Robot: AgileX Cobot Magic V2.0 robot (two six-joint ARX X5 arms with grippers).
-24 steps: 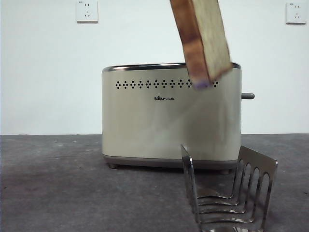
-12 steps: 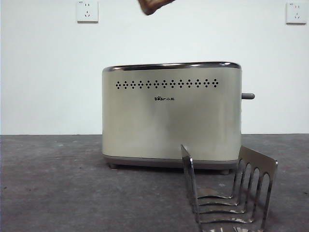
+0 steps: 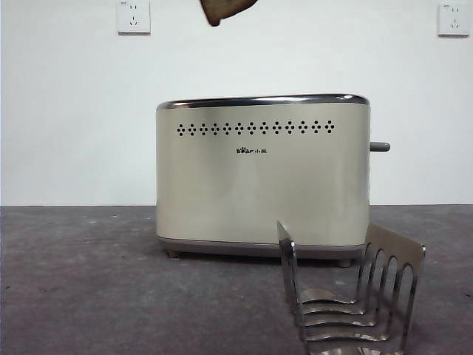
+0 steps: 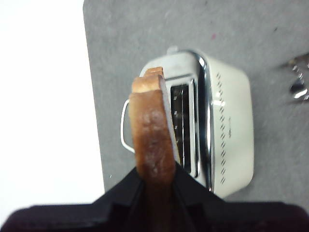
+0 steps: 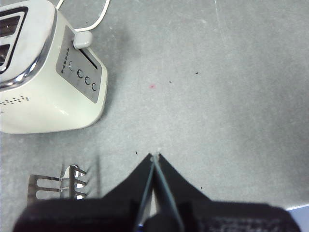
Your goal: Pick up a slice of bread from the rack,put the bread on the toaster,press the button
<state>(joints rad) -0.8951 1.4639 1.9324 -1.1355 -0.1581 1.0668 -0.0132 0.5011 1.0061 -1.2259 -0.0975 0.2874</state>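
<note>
In the front view we see the toaster (image 3: pixel 262 176) standing square on the grey table (image 3: pixel 81 281), with the rack (image 3: pixel 347 296) low in the near right, its wire dividers holding nothing. Only a brown corner of the slice of bread (image 3: pixel 225 9) shows at the top edge, well above the toaster's chrome rim and left of its middle. In the left wrist view we find the left gripper (image 4: pixel 157 176) clamped on the slice, crust edge toward the camera, and below it the toaster's two open slots; the slice hangs over the far side of the toaster, not clearly lined up with either slot. In the right wrist view the right gripper (image 5: pixel 154 159) waits with its jaws pressed together and holding nothing, above bare table to the right of the toaster, whose end panel with its lever and row of round buttons faces it. We judge that we are in the carrying step: next the slice must be squared to a slot and lowered in, then the lever pressed.
</note>
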